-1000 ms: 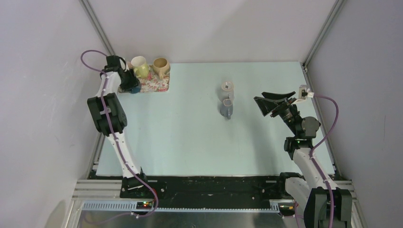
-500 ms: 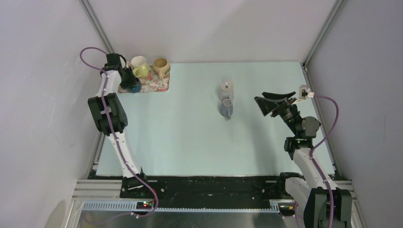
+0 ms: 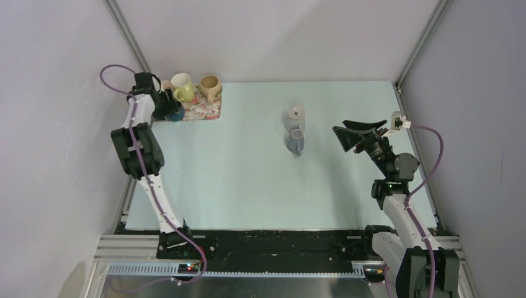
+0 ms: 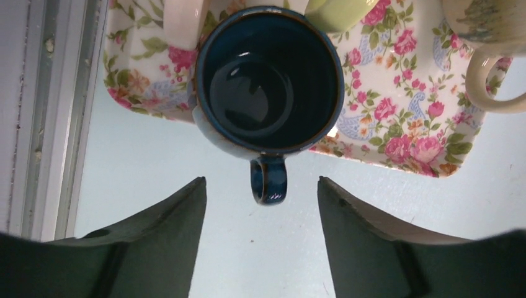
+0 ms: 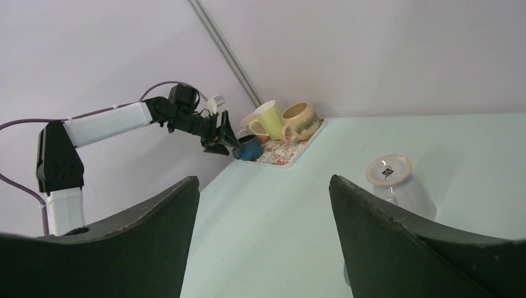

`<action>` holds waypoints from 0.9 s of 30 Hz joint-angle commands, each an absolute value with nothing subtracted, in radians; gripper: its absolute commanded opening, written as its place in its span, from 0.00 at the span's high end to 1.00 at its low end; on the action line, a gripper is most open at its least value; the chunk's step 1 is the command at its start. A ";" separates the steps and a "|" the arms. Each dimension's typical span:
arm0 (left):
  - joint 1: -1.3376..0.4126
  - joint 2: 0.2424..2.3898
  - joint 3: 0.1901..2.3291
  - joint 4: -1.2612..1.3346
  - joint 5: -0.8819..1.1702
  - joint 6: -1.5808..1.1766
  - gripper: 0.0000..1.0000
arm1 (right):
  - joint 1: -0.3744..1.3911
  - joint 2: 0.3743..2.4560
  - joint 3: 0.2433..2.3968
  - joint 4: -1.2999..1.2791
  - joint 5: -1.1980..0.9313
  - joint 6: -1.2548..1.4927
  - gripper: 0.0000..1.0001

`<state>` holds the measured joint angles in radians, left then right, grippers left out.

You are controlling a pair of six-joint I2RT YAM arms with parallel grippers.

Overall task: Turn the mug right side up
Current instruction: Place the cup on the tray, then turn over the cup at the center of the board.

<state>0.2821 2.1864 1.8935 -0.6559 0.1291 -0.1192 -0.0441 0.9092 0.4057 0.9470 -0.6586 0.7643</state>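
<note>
Pale table [image 3: 248, 186], tray [image 4: 397, 124] far-left corner | blue mug [image 4: 267, 81] mouth-up at tray's near edge | left gripper [image 4: 261, 183], right gripper [image 5: 263, 180] agape, empty | lift away straight, no nudging.

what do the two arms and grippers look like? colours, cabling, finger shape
Both arms match: left arm and right arm have white links with black joint housings. A purple cable runs outside each, looping near the wrist. The left gripper and right gripper carry black, wedge-shaped fingers tapering to points.
</note>
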 commanded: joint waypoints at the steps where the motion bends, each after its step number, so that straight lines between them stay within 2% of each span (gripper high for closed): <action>1: 0.291 2.051 1.842 -0.639 0.199 -0.099 0.23 | -0.050 0.890 0.436 0.957 -0.641 0.728 0.19; 6: 0.289 1.935 1.752 -0.637 0.249 -0.093 0.02 | -0.049 0.897 0.467 0.871 -0.626 0.671 0.21; 11: 0.289 1.763 1.611 -0.635 0.318 -0.034 0.00 | -0.038 0.923 0.540 0.691 -0.625 0.575 0.21; 16: 0.288 1.468 1.401 -0.629 0.403 0.120 0.00 | 0.014 0.981 0.653 0.495 -0.563 0.431 0.20; 18: 0.289 1.366 1.273 -0.625 0.396 0.181 0.00 | 0.059 1.013 0.711 0.356 -0.536 0.359 0.19; 21: 0.290 1.257 1.168 -0.612 0.378 0.252 0.00 | 0.139 1.077 0.805 0.227 -0.490 0.233 0.11; 24: 0.290 1.252 1.105 -0.572 0.368 0.281 0.00 | 0.201 1.111 0.831 0.154 -0.433 0.159 0.09; 27: 0.290 1.353 1.142 -0.564 0.372 0.255 0.00 | 0.262 1.135 0.834 0.145 -0.401 0.105 0.10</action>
<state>0.2886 1.2407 1.1275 -0.6098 0.3595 0.2115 0.2001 1.1126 0.7956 0.2466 -0.4820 0.2489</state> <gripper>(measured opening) 0.995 0.905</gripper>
